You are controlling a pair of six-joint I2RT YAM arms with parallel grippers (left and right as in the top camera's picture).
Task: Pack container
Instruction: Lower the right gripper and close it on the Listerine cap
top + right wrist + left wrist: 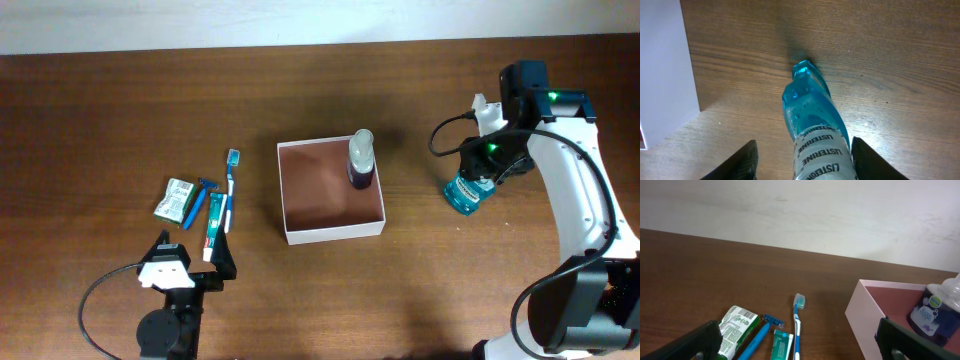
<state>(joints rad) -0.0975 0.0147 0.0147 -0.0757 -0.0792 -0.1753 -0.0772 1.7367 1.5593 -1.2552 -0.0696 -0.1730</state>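
Mouthwash bottle (812,125), teal with a Listerine label, fills the lower middle of the right wrist view, closest to the lens. The right gripper (804,141) straddles it with jaws partly apart: one finger (740,160) stands clear with bare wood showing between, the other lies close against the bottle's side, and no firm grip shows. Overhead view, left to right. Item: left arm (165,325), lower left of frame, low over its base, black cable looped to its left, wrist aimed toward the upper frame. Item: left gripper (799,330), jaws spread wide, empty, just below the toiletries. Item: green packet (177,199), left of centre, flat on the table (100,100). Item: blue razor (203,200), against the packet's right side. Item: toothpaste tube (214,228), just right of the razor. Item: toothbrush (230,185), blue and white, beside the tube, head toward the upper frame. Item: container (330,232), centre of frame, square, white walls, reddish-brown floor, open. Item: dark blue bottle (360,162), pale cap, upright in the container's upper right corner. Item: right arm (575,190), base at lower right, white link running up the right edge, bent over at upper right, wrist angled down and left to the mouthwash bottle, which sits on the table right of the container and apart from it. Green lights are lit on the wrist.
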